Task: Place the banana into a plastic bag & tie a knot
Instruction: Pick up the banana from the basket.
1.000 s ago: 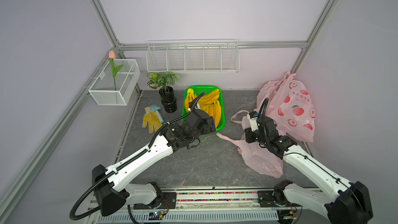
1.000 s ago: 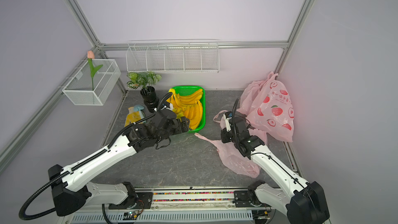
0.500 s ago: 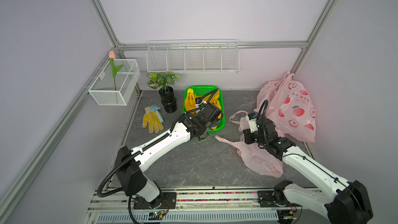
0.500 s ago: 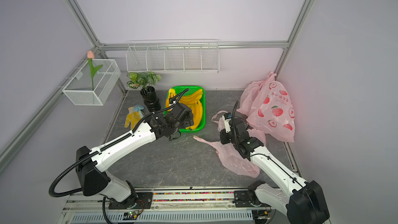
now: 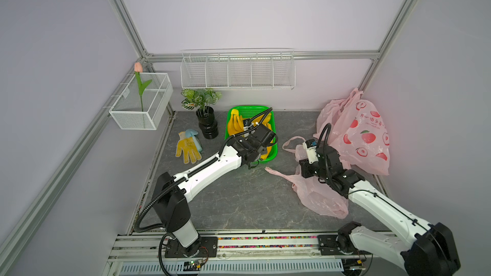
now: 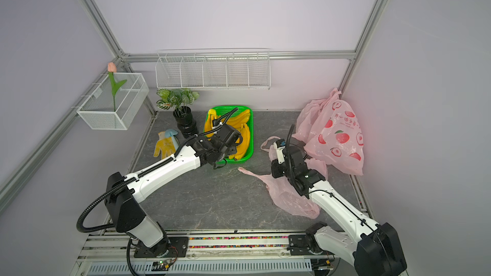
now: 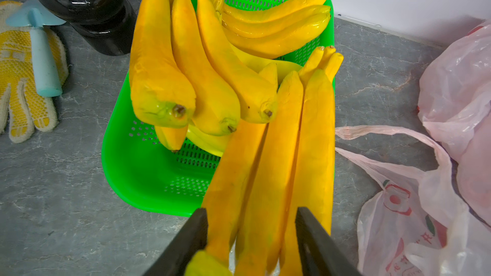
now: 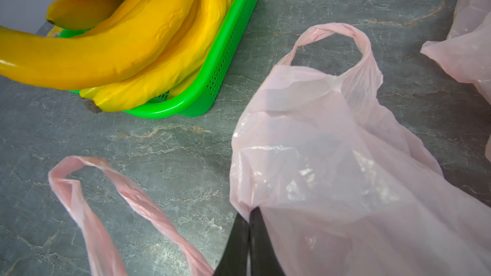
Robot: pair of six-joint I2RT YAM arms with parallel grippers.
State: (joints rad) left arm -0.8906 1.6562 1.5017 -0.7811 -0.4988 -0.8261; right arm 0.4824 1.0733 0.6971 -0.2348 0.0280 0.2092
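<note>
Grey tabletop [image 5: 239,203]: left pincer [image 7: 251,224] straddles yellow banana bunch [image 7: 265,168], grip unclear; right pincer [image 8: 249,216] clamps pink bag [image 8: 332,155].

A robotics lab test cell: aluminium framing [image 5: 332,54] and plain lilac panels [image 5: 252,9] box in the grey tabletop [image 5: 239,195], a mounting rail [image 5: 265,242] runs along its front, a wire shelf [image 5: 237,73] hangs behind it.
</note>
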